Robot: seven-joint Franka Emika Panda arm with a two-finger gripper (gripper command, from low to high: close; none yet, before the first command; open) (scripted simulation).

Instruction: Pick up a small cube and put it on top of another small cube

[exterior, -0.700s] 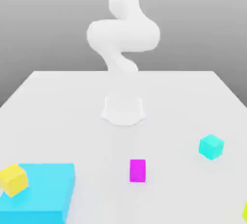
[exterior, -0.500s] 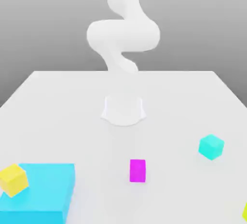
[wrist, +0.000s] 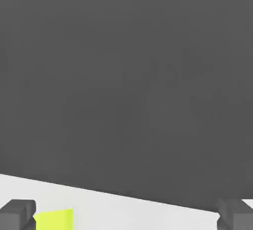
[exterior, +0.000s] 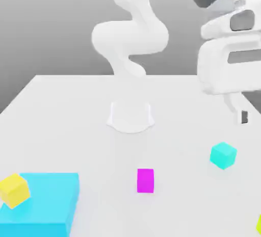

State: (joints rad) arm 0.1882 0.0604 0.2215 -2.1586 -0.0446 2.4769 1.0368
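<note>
Lime-coloured, the small cube [wrist: 54, 219] sits untouched on the desk [exterior: 71, 108] nearer the camera than the cyan cube [exterior: 223, 155], while the gripper [wrist: 126, 214] hovers with fingers [wrist: 17, 213] spread wide, so grasping and stacking remain.

**Flat, even light, soft edges**

We are seeing bright, diffuse light washing the white tabletop [exterior: 71, 108] evenly, leaving barely any shadows beneath the cubes and no glare. The white arm [exterior: 130, 37] is blurring softly into the grey backdrop, and the hand [exterior: 243, 112] is looking smeared at its edges.
</note>
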